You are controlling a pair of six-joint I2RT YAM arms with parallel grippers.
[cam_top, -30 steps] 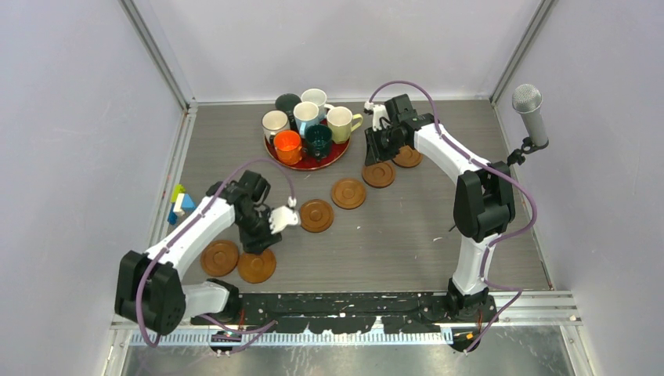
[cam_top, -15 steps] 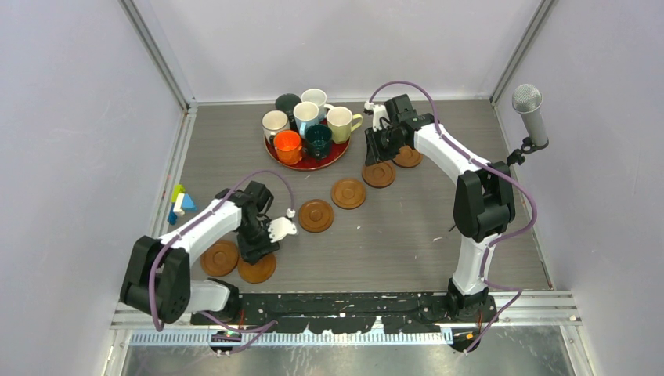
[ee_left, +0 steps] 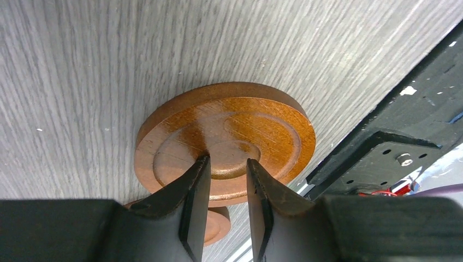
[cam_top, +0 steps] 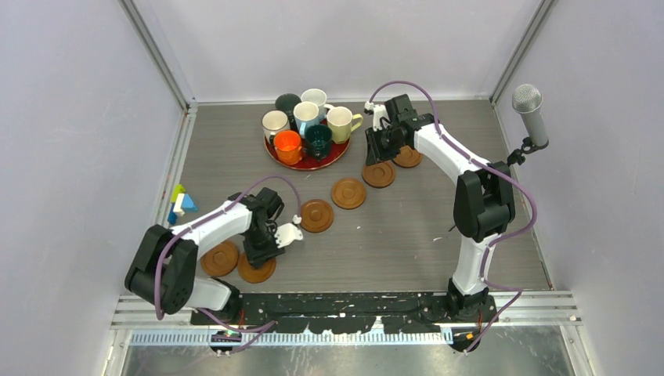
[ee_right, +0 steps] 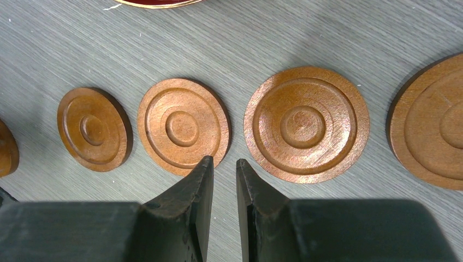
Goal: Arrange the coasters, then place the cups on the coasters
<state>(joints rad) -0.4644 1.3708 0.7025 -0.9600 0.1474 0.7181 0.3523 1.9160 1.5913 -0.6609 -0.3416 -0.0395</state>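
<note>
The table [cam_top: 407,235] carries a red tray [cam_top: 308,166] at the back, with all the cups [cam_top: 305,117] standing on it. The coasters [cam_top: 348,193] curve from the tray's right side out toward the near left. The right fingers [ee_right: 199,191] hover over those closest to the tray, slightly apart and empty. The left fingers [ee_left: 194,191] are down on the next-to-last coaster [ee_left: 273,131], near the end of the curve away from the tray. A narrow gap between them straddles its centre knob; whether they pinch it I cannot tell. The disc is round, so approach angle hardly matters, and the left arm is plainly nearer.
</note>
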